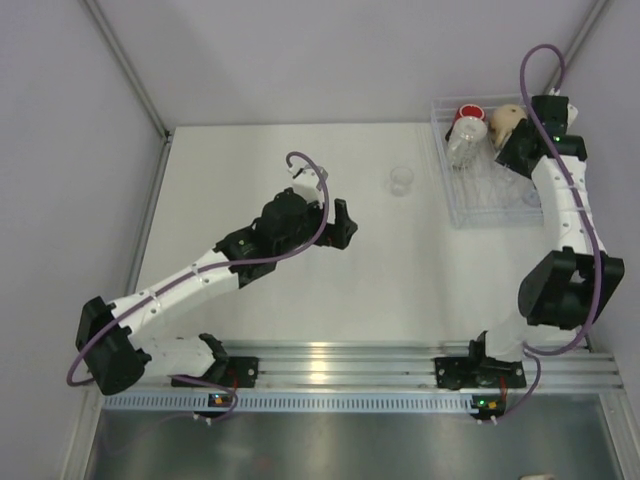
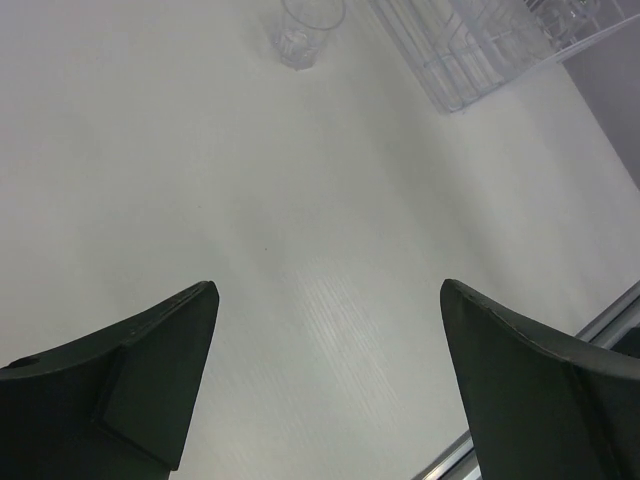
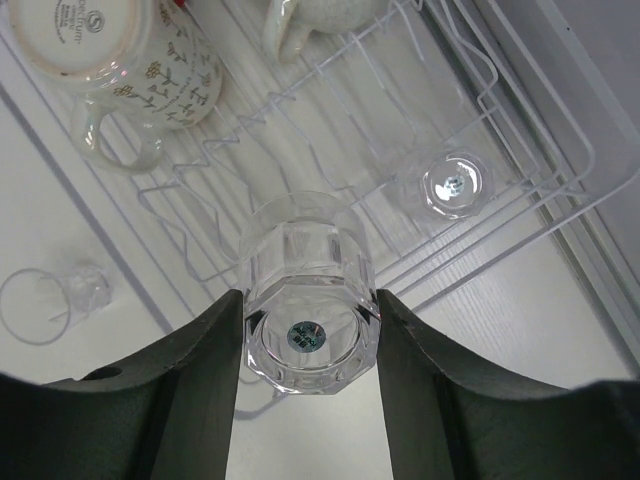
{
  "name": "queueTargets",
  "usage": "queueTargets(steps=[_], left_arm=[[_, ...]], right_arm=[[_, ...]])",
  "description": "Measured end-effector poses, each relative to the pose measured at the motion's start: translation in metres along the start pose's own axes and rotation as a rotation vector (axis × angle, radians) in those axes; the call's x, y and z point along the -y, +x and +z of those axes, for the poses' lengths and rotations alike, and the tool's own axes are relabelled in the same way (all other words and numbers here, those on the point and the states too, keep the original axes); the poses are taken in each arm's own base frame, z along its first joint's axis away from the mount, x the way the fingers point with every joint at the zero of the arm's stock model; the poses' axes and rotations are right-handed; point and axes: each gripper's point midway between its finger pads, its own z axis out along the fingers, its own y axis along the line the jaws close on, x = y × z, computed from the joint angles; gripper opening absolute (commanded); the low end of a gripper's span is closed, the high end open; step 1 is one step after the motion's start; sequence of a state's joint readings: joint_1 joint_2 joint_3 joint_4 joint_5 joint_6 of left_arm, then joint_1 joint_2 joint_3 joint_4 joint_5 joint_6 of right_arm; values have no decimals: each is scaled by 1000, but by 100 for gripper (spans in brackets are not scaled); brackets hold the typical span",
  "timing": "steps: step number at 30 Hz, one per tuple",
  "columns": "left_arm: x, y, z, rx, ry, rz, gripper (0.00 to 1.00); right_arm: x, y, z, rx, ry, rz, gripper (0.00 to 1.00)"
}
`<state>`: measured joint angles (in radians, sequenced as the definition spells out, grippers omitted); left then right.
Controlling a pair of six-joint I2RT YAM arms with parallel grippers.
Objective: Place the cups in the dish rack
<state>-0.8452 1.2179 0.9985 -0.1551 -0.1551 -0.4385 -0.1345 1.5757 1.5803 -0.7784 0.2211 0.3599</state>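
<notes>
- Gripped a clear glass tumbler (image 3: 305, 250) in the right tool (image 3: 310, 310), with the fingers (image 3: 200, 380) pressed against opposite sides of its faceted base.
- Held that tumbler over the dish rack (image 3: 520, 120), base toward the wrist camera and mouth toward the wires; could not tell whether it touched them.
- Found a second tumbler (image 3: 455, 185) inside the rack just beyond the held one, seen end-on, toward the rack's right-hand edge in the wrist view.
- Noted a flowered mug (image 3: 130, 60) standing upside down in the rack, base toward the camera and handle pointing down-left.
- Noted a speckled beige mug (image 3: 320, 15) at the top edge of the same view, only partly shown.
- From overhead, placed the right tool (image 1: 517, 150) over the far right part of the rack (image 1: 452, 218), with a red cup (image 1: 470, 113) and the beige mug (image 1: 507, 122) at the rack's far end.
- Kept the left tool (image 2: 328, 288) fully released, fingers spread wide with nothing between them, above bare surface (image 1: 300, 290).
- Located the left tool (image 1: 342, 225) near mid-surface, well apart from the rack.
- Spotted a loose tumbler (image 1: 402, 180) upright on the surface between the left tool and the rack, outside the rack, also visible in the left wrist view (image 2: 300, 30).
</notes>
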Motion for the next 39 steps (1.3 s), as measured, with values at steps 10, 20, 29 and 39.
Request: queueTargets(steps=[10,20,29,39], left_arm=[[-6,-2,-8,2,-22,26,98],[-8,6,-1,-21,-33,24,98],[-11,22,10,-72,-46,14,98],[-4,23,17,-95,-24,-4,98]], right_arm=[[9,11,50,-104,81,-26,0],[15,35,80,-185,100,-65,0],[12,43,90,-191,88,-66,0],[12,53,89,-210,77,-70,0]])
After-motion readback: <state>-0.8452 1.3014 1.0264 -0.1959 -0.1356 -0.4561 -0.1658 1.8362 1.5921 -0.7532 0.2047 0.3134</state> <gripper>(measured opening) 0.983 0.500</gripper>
